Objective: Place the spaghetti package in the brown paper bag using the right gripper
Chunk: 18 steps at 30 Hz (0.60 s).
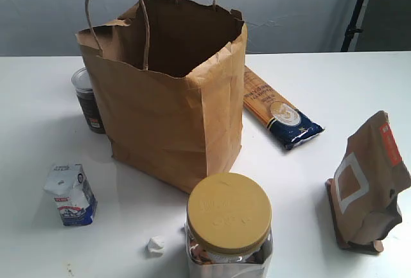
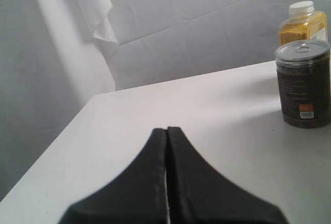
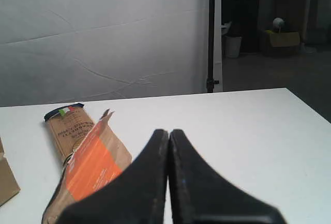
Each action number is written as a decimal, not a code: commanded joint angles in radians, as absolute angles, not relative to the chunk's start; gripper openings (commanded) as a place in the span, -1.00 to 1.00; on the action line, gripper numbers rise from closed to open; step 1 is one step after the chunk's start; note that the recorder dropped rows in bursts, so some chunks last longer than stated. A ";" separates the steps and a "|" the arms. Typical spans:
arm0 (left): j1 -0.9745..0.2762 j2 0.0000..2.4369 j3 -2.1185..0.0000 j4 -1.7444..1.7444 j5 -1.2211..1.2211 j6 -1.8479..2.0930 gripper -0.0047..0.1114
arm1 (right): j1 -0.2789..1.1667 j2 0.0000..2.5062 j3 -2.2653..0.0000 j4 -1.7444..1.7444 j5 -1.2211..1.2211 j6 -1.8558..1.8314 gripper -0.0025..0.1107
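The right claw (image 3: 168,133) is shown closed and empty, jaws pressed together; the left claw (image 2: 166,131) is likewise closed. The spaghetti package (image 1: 276,108) is found ahead of the right claw, flat on the bench (image 1: 359,85), just beside the brown paper bag (image 1: 173,117), its long axis angled away from the bag's right wall. The brown pouch (image 3: 90,169), standing between claw and package, is judged the obstruction.
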<state>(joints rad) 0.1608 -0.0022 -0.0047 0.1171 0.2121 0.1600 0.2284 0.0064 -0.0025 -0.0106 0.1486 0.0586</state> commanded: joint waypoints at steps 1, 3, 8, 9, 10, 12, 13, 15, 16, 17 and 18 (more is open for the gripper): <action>0.159 0.000 0.000 0.113 0.210 0.156 -0.92 | 0.222 0.000 0.000 -0.006 0.131 0.059 -0.96; 0.159 0.000 0.000 0.113 0.210 0.156 -0.92 | 0.222 0.000 0.000 -0.006 0.131 0.059 -0.96; 0.159 0.000 0.000 0.113 0.210 0.156 -0.92 | 0.222 0.000 0.000 -0.006 0.131 0.059 -0.96; 0.159 0.000 0.000 0.113 0.210 0.156 -0.92 | 0.222 0.000 0.000 -0.006 0.131 0.059 -0.96; 0.159 0.000 0.000 0.113 0.210 0.156 -0.92 | 0.222 0.000 0.000 -0.006 0.131 0.059 -0.96; 0.159 0.000 0.000 0.113 0.210 0.156 -0.92 | 0.222 0.000 0.000 -0.006 0.131 0.059 -0.96; 0.159 0.000 0.000 0.113 0.210 0.156 -0.92 | 0.222 0.000 0.000 -0.006 0.131 0.059 -0.96; 0.159 0.000 0.000 0.113 0.210 0.156 -0.92 | 0.222 0.000 0.000 0.000 0.106 0.059 -0.96; 0.159 0.000 0.000 0.113 0.210 0.156 -0.92 | 0.222 0.000 0.000 0.034 0.068 0.066 -0.96; 0.159 0.000 0.000 0.113 0.210 0.156 -0.92 | 0.222 0.000 0.000 0.082 0.032 0.082 -0.96; 0.159 0.000 0.000 0.113 0.210 0.156 -0.92 | 0.222 0.000 0.000 0.149 -0.023 0.092 -0.96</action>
<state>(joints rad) 0.1608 -0.0022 -0.0047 0.1171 0.2121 0.1600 0.2284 0.0064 -0.0025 0.0311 0.0960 0.0684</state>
